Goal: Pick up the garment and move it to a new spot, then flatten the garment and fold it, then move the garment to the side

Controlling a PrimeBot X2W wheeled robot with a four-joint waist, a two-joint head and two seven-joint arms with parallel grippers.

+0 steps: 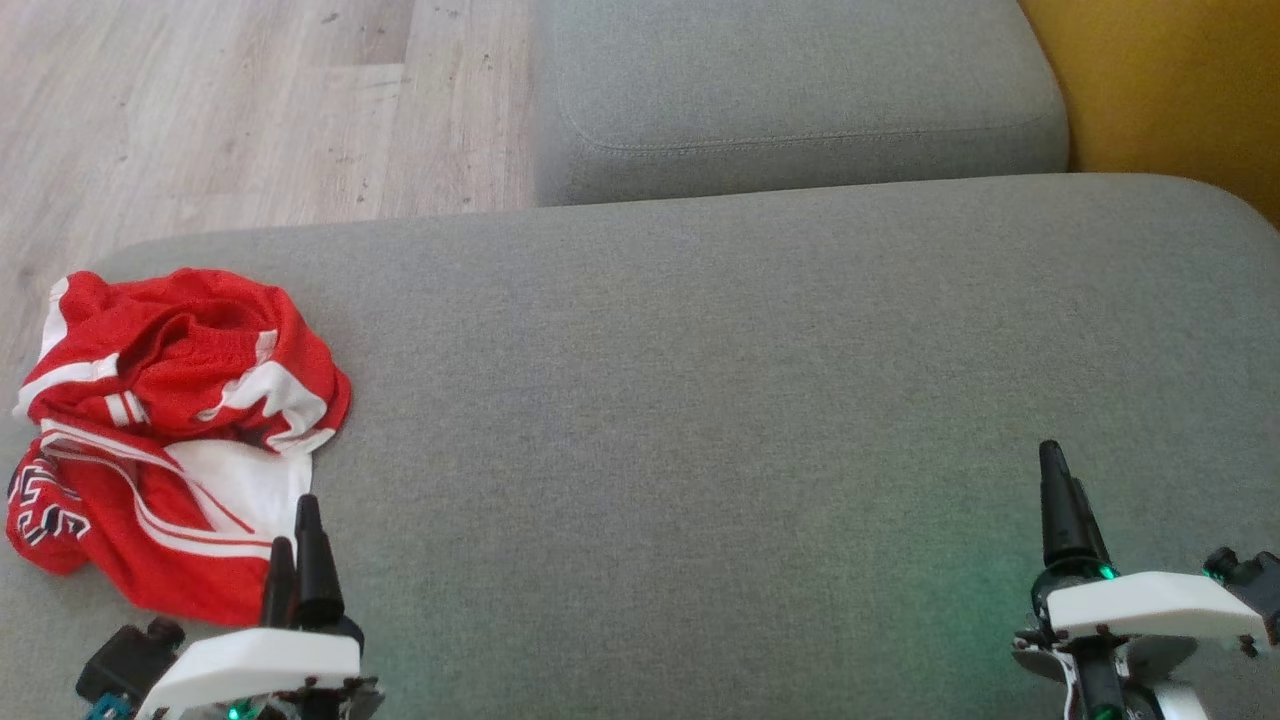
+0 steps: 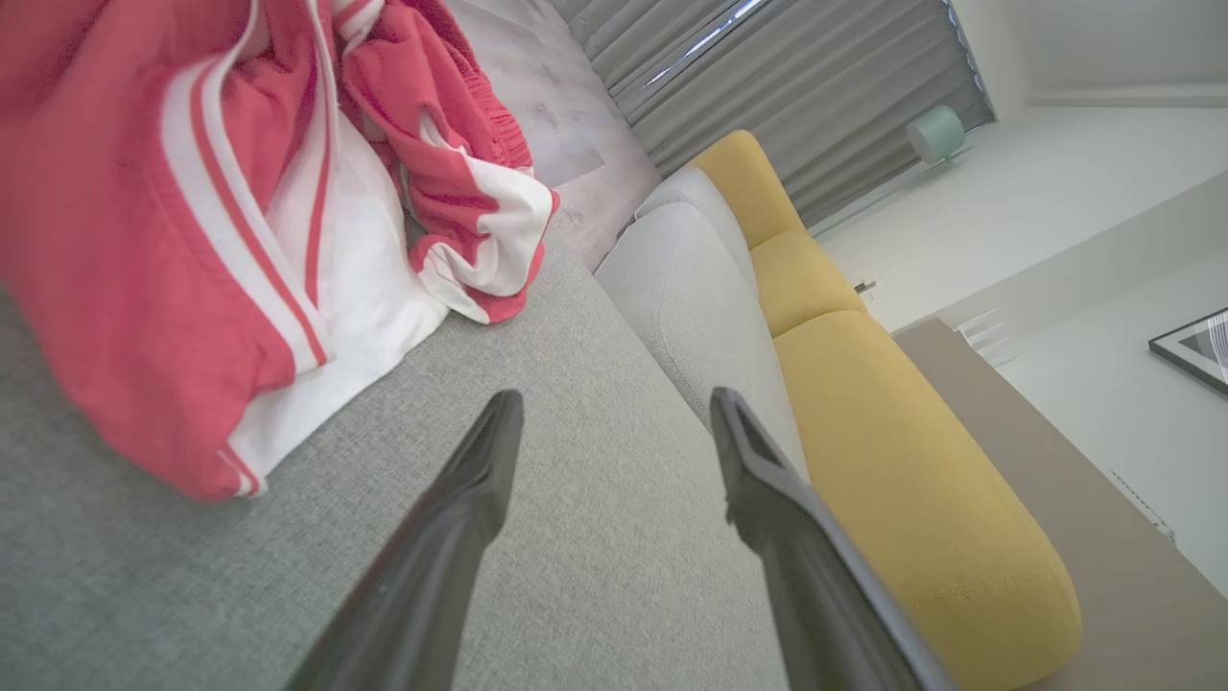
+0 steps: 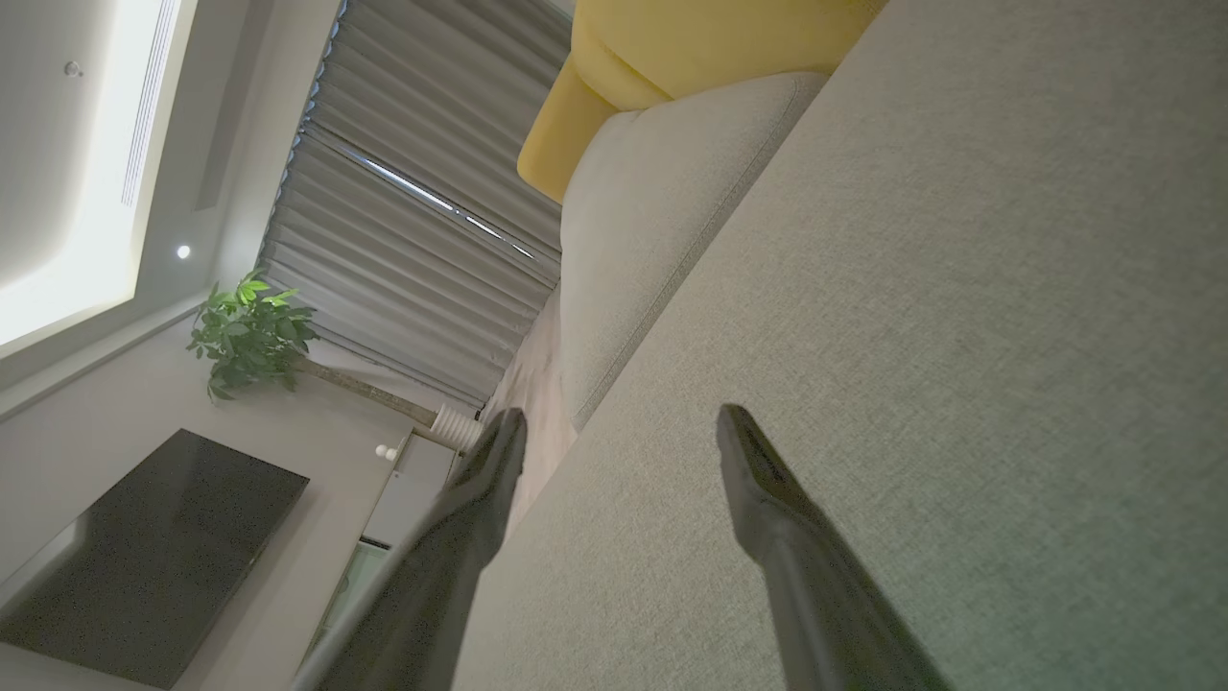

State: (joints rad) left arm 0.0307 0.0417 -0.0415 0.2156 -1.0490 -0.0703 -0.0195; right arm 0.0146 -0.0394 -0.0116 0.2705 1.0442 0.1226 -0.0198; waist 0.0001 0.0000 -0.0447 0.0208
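Note:
A crumpled red garment (image 1: 170,420) with white stripes and panels lies bunched at the left end of the grey sofa seat (image 1: 700,400). My left gripper (image 1: 297,528) hovers at the lower left, open and empty, its tips just beside the garment's near right edge. In the left wrist view the garment (image 2: 221,221) sits up and left of the open left gripper (image 2: 614,408), apart from the fingers. At the lower right my right gripper (image 1: 1058,478) stands over bare cushion, far from the garment. The right wrist view shows the right gripper (image 3: 619,427) open with nothing between its fingers.
A second grey cushion (image 1: 790,90) lies behind the seat, with yellow upholstery (image 1: 1170,80) at the far right. Pale wooden floor (image 1: 220,110) shows beyond the seat's far left edge. The seat's surface stretches wide between the two grippers.

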